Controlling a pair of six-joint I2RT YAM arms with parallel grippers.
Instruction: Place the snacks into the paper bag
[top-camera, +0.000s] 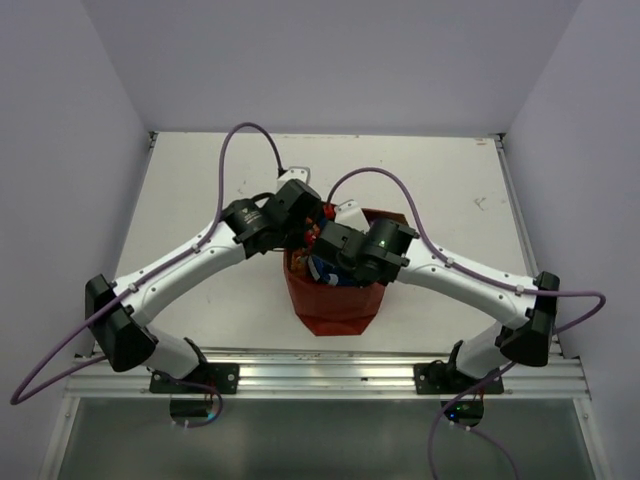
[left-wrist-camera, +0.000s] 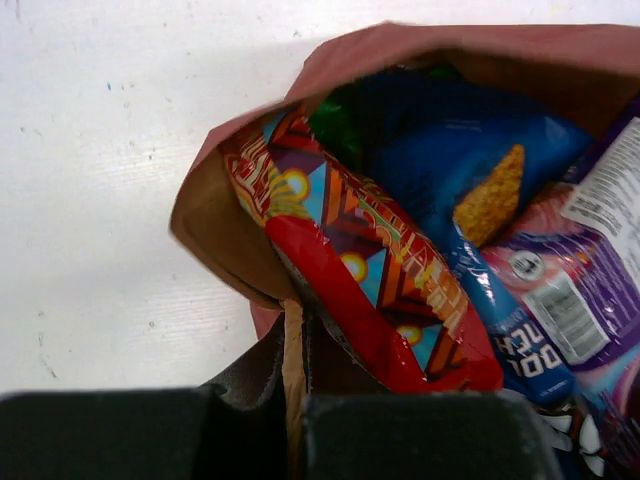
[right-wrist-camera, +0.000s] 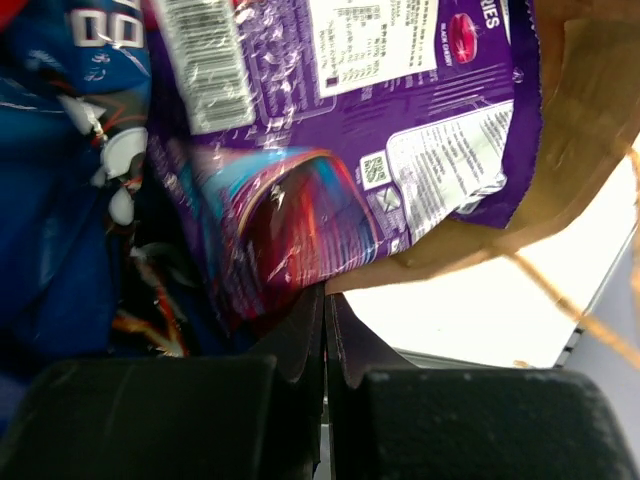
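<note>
Paper bag (top-camera: 331, 308) stands upright mid-counter (top-camera: 200, 200), between both arms, mouth up. Left end effector (left-wrist-camera: 295, 392) is clenched on the bag's near rim, with brown paper pinched between the fingers. Right end effector (right-wrist-camera: 325, 335) looks clenched on the opposite rim, fingers nearly touching with the paper edge running in between them. Likely reason: each side holds a wall so the mouth stays spread and the bag doesn't fold or tip.

Snacks are inside, packed tight and poking above the rim. Red cookie bag (left-wrist-camera: 380, 300) leans diagonally against the left wall. Blue chip bag (left-wrist-camera: 440, 150) sits behind it, and a green pack (left-wrist-camera: 335, 120) is barely visible, deeper in. Purple bag (right-wrist-camera: 420, 90) lies flat against the right wall, label side out, with a small purple packet (right-wrist-camera: 280, 225) wedged just under it. String handle (right-wrist-camera: 560, 300) hangs loose outside.

No snack visible on the counter, so loading looks essentially done. Risk: letting go of the rims may let the overfilled bag slump.
</note>
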